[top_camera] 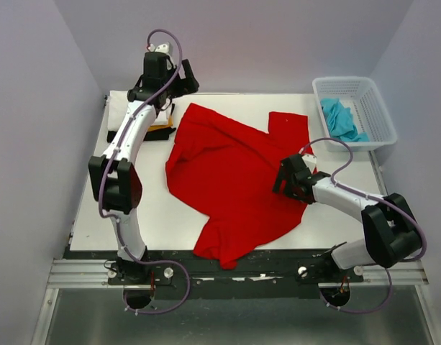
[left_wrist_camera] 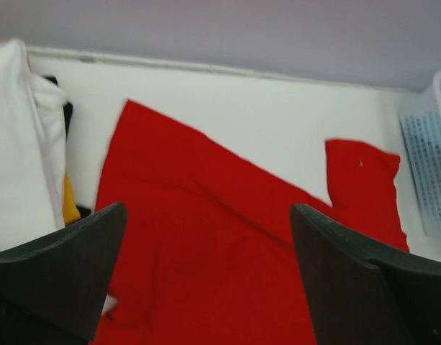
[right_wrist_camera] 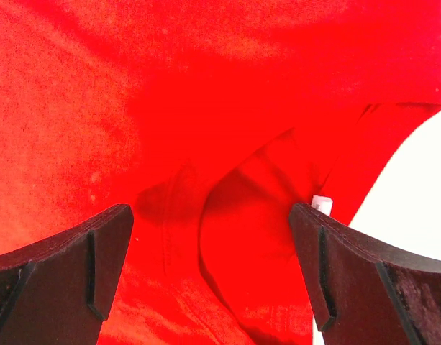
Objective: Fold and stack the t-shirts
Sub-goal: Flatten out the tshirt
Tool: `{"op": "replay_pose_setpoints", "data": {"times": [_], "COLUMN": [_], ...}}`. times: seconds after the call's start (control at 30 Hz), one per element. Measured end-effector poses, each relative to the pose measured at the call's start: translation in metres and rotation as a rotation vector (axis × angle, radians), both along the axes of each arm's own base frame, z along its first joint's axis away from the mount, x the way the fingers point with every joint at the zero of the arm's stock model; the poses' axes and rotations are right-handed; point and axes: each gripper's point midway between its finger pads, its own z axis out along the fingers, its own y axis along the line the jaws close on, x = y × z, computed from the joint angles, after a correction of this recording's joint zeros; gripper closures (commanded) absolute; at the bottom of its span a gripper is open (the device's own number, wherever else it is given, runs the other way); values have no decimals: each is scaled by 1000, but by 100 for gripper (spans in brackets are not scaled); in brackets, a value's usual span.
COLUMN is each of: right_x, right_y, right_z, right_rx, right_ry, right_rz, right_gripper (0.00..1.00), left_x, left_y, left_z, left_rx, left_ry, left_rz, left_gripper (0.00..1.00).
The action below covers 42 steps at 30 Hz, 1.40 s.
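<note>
At the far left corner of the white table [top_camera: 162,230], one stack of three folded cotton t-shirts is counted: a white one [left_wrist_camera: 19,158], a yellow-orange one [left_wrist_camera: 70,205] and a black one [left_wrist_camera: 65,115]. Above that corner the left gripper [left_wrist_camera: 208,212] is held with its jaws spread wide and nothing between them. One bright red short-sleeved cotton t-shirt [top_camera: 231,180] is spread unfolded and rumpled across the middle of the table; its near hem is lapped over the table's near edge. Bare table is left along its left side and beyond its far edge. The right gripper [right_wrist_camera: 211,212] is poised over the red collar, jaws wide, with no cloth pinched. At the far right, one white plastic lattice basket [top_camera: 378,115] is set, with one crumpled turquoise t-shirt [top_camera: 341,118] inside.
</note>
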Motion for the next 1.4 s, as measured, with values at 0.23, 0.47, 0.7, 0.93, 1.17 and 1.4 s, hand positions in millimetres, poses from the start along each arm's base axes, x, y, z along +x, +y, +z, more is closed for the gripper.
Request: {"op": "replay_pose_setpoints", "data": {"times": [0.23,0.47,0.7,0.93,1.17,1.4], "right_x": [0,6,1,17,56,94], "right_y": [11,31,57,61,25,-18], "right_z": [33,65,32,6,4,3], "right_rx": [86,204,247,194,123,21], "right_ry": [-74,-168,-71,-10,-35,-37], "right_rz": [44,114,186,134,0,-99], "right_gripper": [0,0,0,0,0,0], "left_x": [-154,-254,-250,-262,-318,-407], "left_y": [-67,-63,-66,-75,-101,-107], "left_z": [-36,-185,-211,-230,-228,-228], "left_rx": [46,32,-12,-39,-104,-76], "left_ry": [121,469,535,591,582,654], "left_rz": [-169,-188,-130,-107,-164,-192], "left_gripper": [1,1,1,1,1,2]}}
